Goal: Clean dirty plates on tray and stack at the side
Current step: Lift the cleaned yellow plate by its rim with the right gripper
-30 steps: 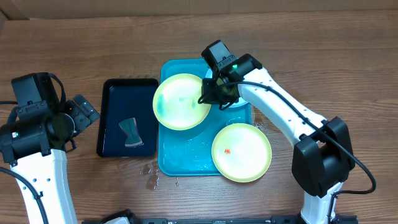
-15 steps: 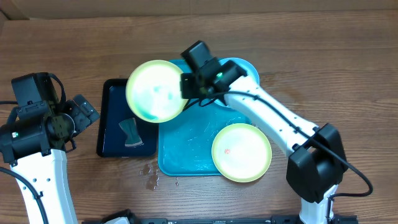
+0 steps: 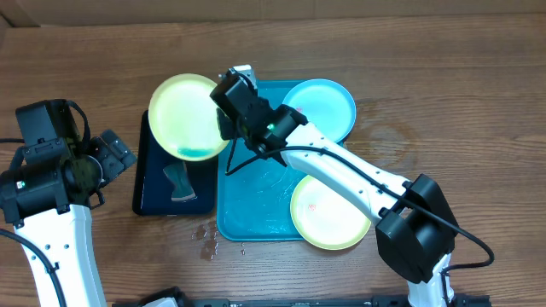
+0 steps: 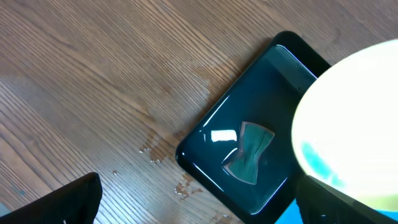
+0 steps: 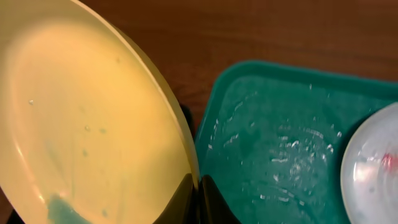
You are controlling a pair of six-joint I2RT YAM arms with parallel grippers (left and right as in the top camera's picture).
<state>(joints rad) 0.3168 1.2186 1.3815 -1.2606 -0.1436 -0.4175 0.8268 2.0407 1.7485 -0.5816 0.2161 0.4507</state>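
My right gripper (image 3: 225, 121) (image 5: 199, 198) is shut on the rim of a pale yellow-green plate (image 3: 186, 115) (image 5: 93, 118). It holds that plate tilted in the air over the far right corner of the black tray; a turquoise smear lies at the plate's low edge. The same plate (image 4: 354, 118) fills the right of the left wrist view. A light blue plate (image 3: 322, 107) lies on the turquoise tray's (image 3: 256, 209) (image 5: 280, 137) far right corner. A second yellow-green plate (image 3: 331, 210) (image 5: 374, 177) with a red speck rests on its near right corner. My left gripper (image 3: 115, 153) (image 4: 199, 214) hangs open left of the black tray.
A black tray (image 3: 158, 183) (image 4: 261, 99) lies left of the turquoise one, with a grey bow-tie-shaped piece (image 3: 179, 182) (image 4: 249, 152) in it. Water drops (image 3: 207, 239) (image 4: 152, 152) dot the wooden table by its near corner.
My right arm has carried the yellow-green plate leftward, from above the turquoise tray to above the black tray, uncovering the light blue plate. The left arm has stayed still.
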